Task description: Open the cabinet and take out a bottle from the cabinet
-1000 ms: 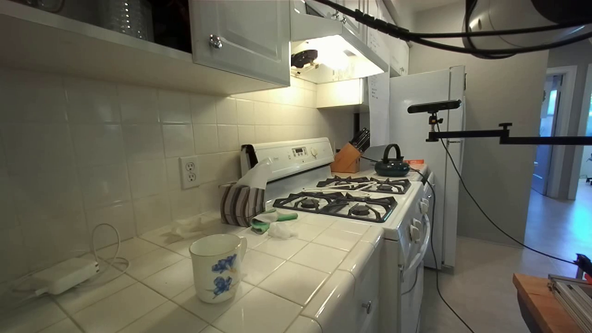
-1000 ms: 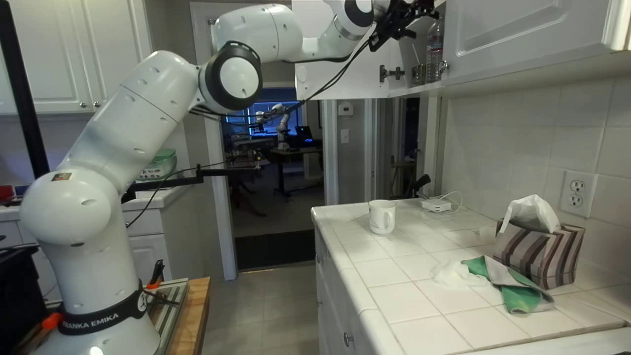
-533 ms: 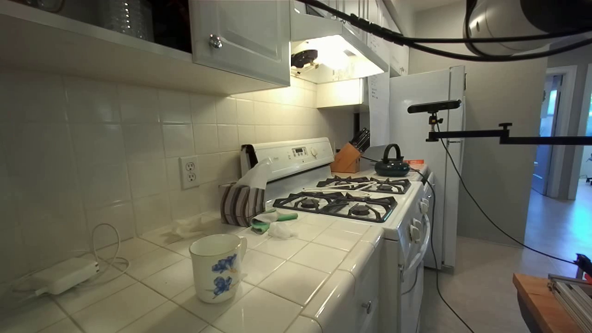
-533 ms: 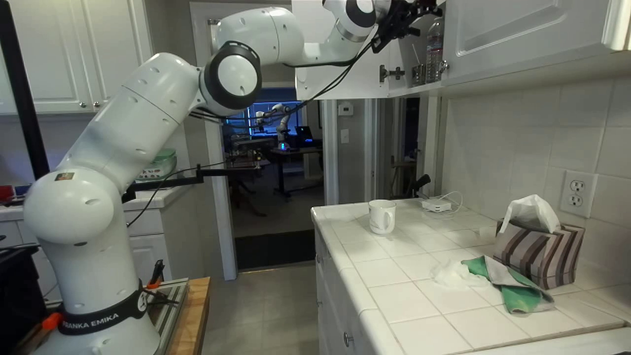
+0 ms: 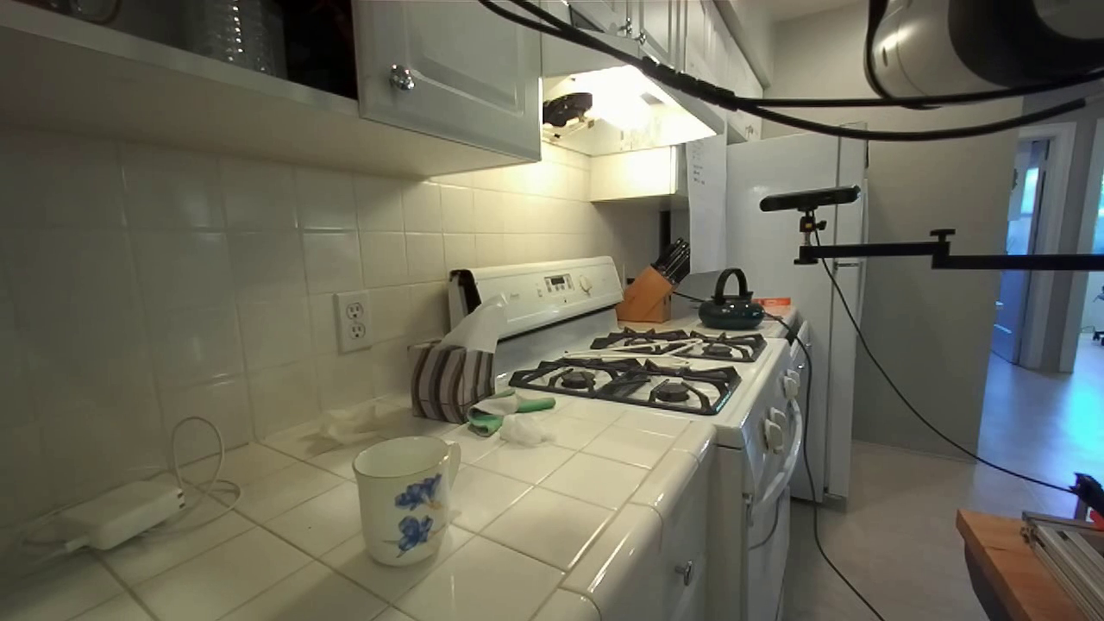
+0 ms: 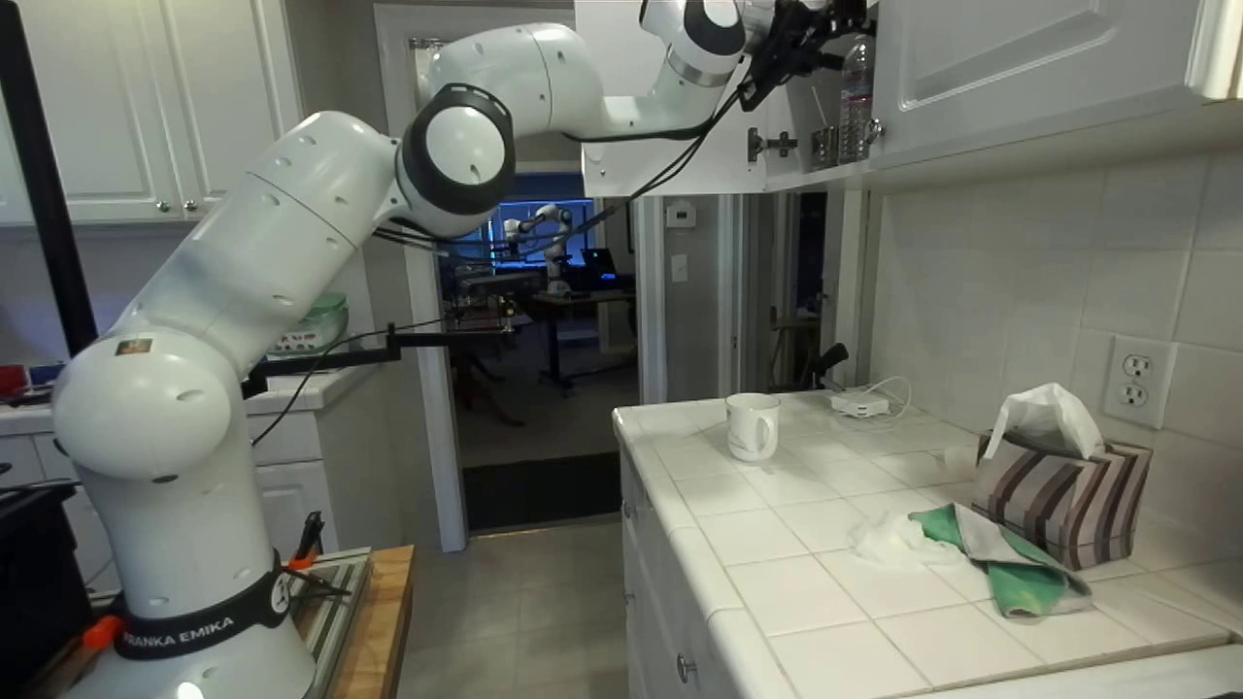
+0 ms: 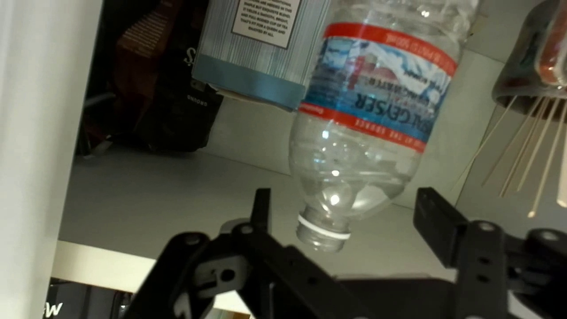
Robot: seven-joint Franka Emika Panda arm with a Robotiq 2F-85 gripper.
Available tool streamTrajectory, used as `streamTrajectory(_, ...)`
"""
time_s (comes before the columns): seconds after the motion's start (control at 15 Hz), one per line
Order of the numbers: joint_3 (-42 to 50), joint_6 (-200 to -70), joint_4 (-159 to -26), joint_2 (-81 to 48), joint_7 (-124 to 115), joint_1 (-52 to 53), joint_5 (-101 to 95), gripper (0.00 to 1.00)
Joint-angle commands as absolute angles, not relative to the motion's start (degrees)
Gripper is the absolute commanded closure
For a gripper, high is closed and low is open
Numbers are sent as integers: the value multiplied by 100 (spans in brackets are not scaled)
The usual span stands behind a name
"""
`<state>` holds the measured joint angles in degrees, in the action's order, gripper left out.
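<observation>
One bottle (image 7: 370,117) stands in the cabinet (image 6: 1010,107), the gripper (image 7: 344,206) (jaws wide apart, empty) near it.

White panelled cabinet (image 6: 1029,78): clear cylindrical plastic bottle (image 7: 374,95) inside.
White tiled counter (image 6: 806,529) (below the cabinet): cylindrical white ceramic mug (image 5: 401,500) on top.

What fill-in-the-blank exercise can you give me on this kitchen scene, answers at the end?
Inside the white panelled wall cabinet, the clear plastic bottle has a label edged in ____.
The black two-fingered gripper is not shut but ____.
The white ceramic mug carries printed flowers coloured ____.
Missing words: red; open; blue.
</observation>
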<state>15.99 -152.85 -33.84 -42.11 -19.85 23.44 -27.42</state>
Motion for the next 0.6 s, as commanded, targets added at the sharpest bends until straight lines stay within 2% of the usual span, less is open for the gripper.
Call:
streamTrajectory(0.0,1864,-15375,-3070,-4446,-2314,2396,-2875,49)
streamTrajectory(0.33,2101,-15503,-2962,-4512,-2462,2429,-2866,83)
streamTrajectory(0.4,2142,-15517,-2938,-4518,-2491,2433,-2862,88)
streamTrajectory(0.53,2206,-15554,-2941,-4496,-2485,2448,-2858,90)
